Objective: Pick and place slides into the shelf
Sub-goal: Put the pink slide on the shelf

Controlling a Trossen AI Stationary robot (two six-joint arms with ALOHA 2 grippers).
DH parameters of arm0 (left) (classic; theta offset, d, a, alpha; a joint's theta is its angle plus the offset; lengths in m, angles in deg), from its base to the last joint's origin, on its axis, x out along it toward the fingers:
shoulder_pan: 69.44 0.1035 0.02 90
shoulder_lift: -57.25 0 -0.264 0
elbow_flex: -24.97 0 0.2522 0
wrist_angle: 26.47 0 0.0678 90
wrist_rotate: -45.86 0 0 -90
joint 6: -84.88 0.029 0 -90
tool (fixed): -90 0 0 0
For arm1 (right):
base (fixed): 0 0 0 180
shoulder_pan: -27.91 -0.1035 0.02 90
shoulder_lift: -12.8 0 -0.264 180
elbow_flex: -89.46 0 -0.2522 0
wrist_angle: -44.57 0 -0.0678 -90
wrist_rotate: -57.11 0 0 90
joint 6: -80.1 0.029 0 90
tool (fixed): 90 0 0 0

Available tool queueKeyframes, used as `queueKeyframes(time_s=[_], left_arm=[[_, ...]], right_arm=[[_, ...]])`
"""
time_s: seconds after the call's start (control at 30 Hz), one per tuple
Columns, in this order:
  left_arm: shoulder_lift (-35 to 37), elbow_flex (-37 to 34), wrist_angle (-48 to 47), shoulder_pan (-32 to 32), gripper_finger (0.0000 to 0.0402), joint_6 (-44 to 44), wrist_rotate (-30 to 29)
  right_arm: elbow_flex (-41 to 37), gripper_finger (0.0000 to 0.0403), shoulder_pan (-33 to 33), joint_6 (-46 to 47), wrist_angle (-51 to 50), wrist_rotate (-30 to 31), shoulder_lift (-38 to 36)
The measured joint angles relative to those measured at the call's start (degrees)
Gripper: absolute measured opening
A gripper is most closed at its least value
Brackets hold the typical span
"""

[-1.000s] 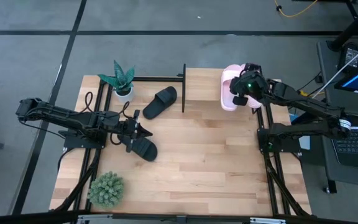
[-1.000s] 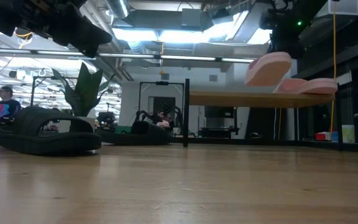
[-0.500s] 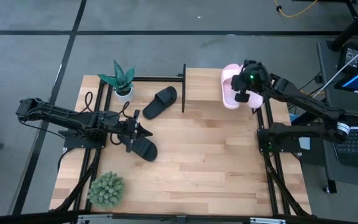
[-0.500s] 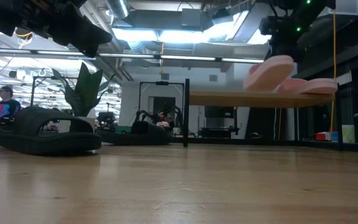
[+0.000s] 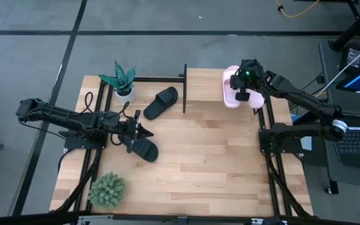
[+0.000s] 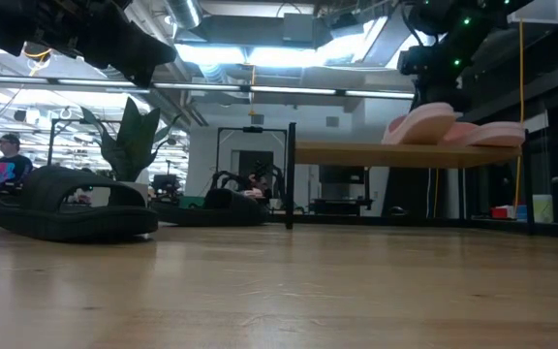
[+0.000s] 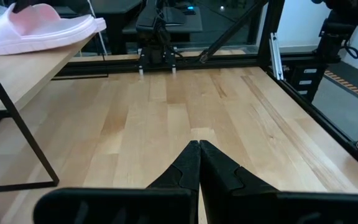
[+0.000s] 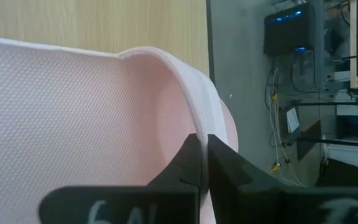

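- On the shelf (image 5: 204,84), at its right end by the table's far edge, lie the two pink slides (image 5: 232,89), side by side and touching; from table height one (image 6: 422,124) sits on the board with its near end tipped up, the other (image 6: 492,133) flat just beyond it.
- Pinching the edge of the tipped pink slide is the right gripper (image 5: 245,81): its wrist camera shows the two dark fingers (image 8: 199,163) almost together on the thin pink rim (image 8: 194,106), with the textured sole filling most of that view.
- Whether the slide's whole sole rests on the board or the gripper bears part of its weight is hard to tell from these angles.
- One black slide (image 5: 161,102) lies on the table (image 5: 211,162) just left of the shelf's black post (image 5: 184,88), near a small potted plant (image 5: 121,80) with pointed leaves.
- A second black slide (image 5: 144,149) lies nearer the middle left of the table, right by the left gripper (image 5: 144,132).
- That left gripper hangs above the table with its fingers (image 7: 199,163) pressed fully together and nothing between them, pointing across the bare wood toward the right arm's base.
- A round, spiky green plant (image 5: 107,190) stands at the near left corner, well apart from the slides.
- Beyond the table, at the far left of the low view, a person (image 6: 8,160) sits in the room.
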Motion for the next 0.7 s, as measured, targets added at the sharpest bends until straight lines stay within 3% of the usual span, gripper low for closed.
queueKeyframes(time_s=[0.7], left_arm=[[0.02,-0.01,-0.07,0.0,0.0,0.04,0.0]], right_arm=[[0.01,0.0012,0.06,-7.12,-1.03,0.01,-0.91]])
